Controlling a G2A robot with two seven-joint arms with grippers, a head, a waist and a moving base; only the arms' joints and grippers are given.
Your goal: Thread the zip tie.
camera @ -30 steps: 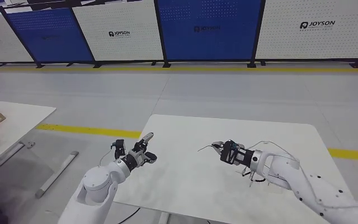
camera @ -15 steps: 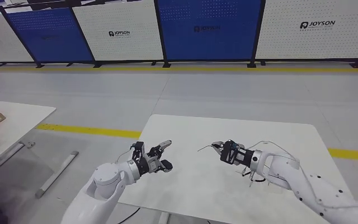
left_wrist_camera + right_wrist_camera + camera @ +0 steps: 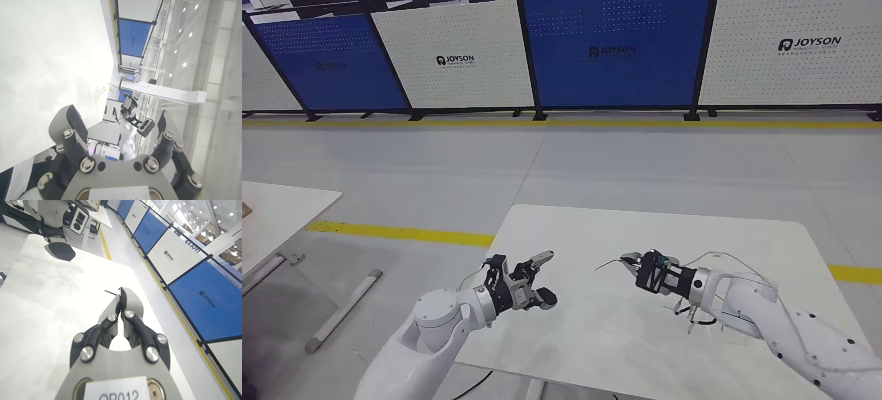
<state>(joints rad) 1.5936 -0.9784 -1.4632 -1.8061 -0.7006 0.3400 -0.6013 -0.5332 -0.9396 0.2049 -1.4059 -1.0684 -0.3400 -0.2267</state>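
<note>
One black zip tie (image 3: 608, 264) is sitting pinched between the closed fingers of the right gripper (image 3: 633, 265), lower centre of the top view, above the white bench (image 3: 662, 232). Its tail is pointing toward the left gripper (image 3: 546, 278), whose fingers are standing spread.

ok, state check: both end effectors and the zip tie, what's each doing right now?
left end effector: open, empty, above the table's left part.
right end effector: shut on the zip tie.
zip tie: pinched at the fingertips, one thin black end sticking out toward the left arm, off the table; threaded or not, cannot tell.
</note>
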